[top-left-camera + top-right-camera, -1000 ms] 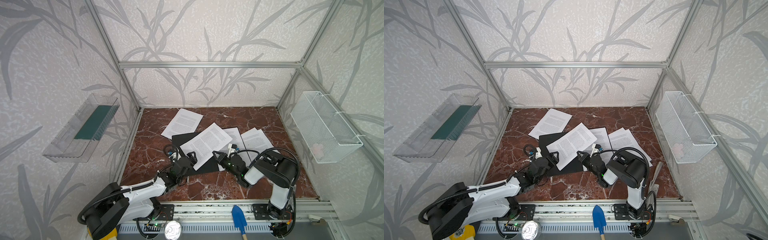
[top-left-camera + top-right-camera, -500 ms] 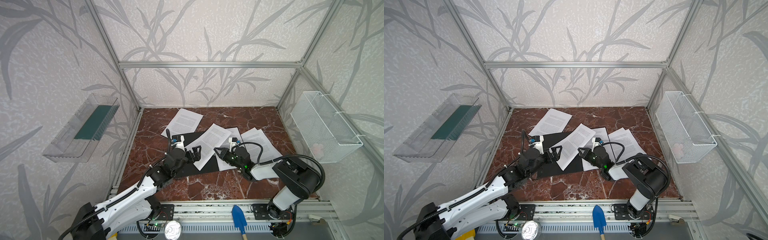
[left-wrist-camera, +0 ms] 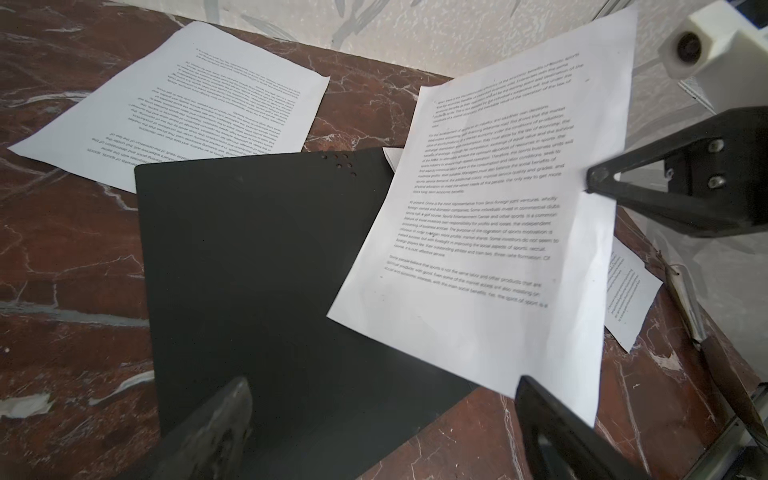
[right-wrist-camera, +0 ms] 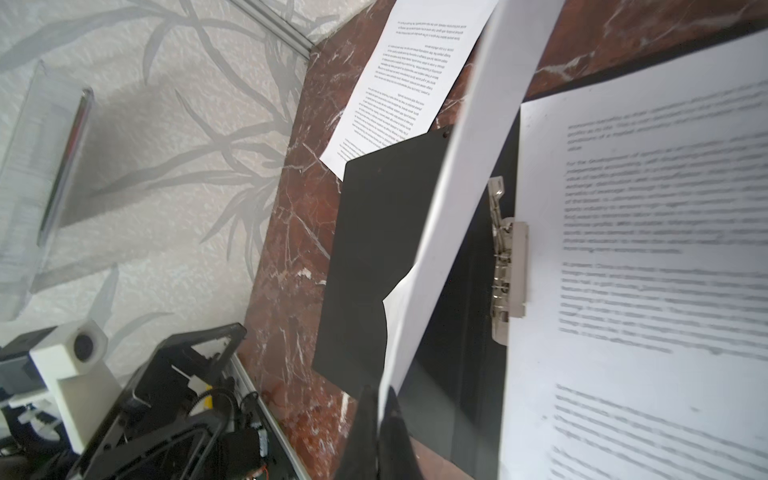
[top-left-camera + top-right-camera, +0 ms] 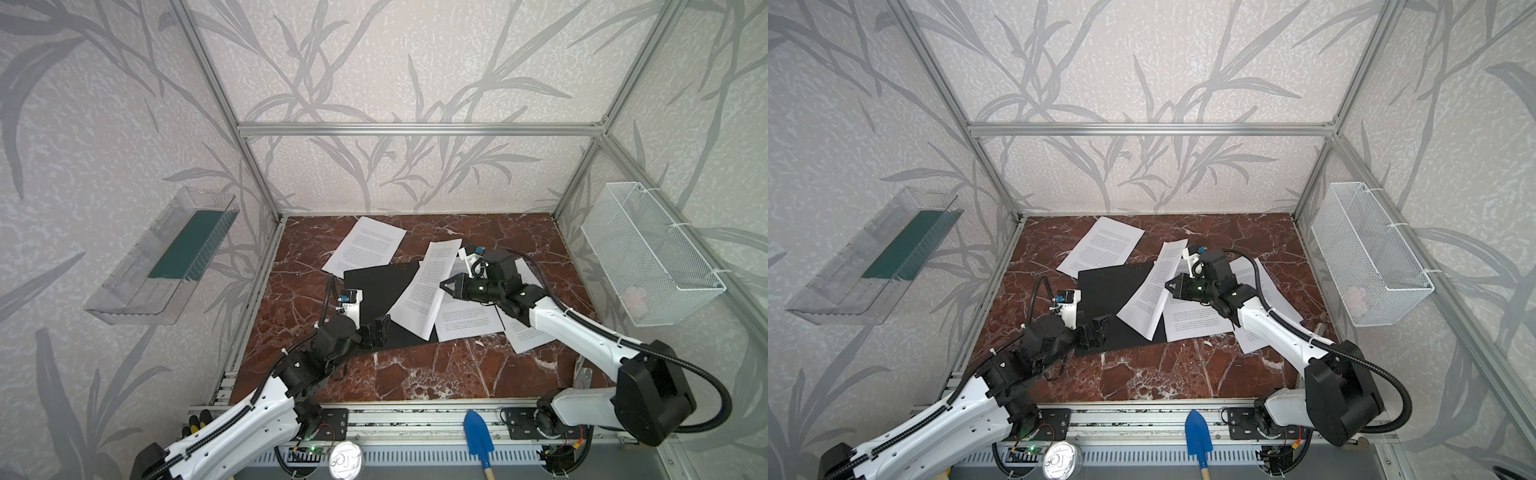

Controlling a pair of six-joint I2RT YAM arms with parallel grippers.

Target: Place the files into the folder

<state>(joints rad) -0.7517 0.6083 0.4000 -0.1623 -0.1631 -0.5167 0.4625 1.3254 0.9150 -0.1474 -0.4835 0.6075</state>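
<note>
The black folder (image 5: 380, 291) lies open on the marble floor, its metal clip (image 4: 507, 266) showing in the right wrist view. My right gripper (image 5: 444, 286) is shut on the edge of one printed sheet (image 5: 428, 286), held tilted up over the folder (image 3: 249, 270). My left gripper (image 5: 376, 332) stands open at the folder's near edge with nothing between its fingers (image 3: 224, 415). A second sheet (image 5: 365, 245) lies flat behind the folder. More files (image 5: 469, 320) lie overlapping under the right arm, one of them on the folder's right half (image 4: 644, 270).
A clear wall tray with a dark green panel (image 5: 183, 253) hangs on the left wall. A white wire basket (image 5: 648, 257) hangs on the right wall. A blue trowel (image 5: 478, 432) and a round tin lid (image 5: 345, 459) lie on the front rail.
My right gripper has risen and moved back with the sheet, which now stands steeper over the folder. The left arm has risen, its gripper staying at the folder's near edge.
</note>
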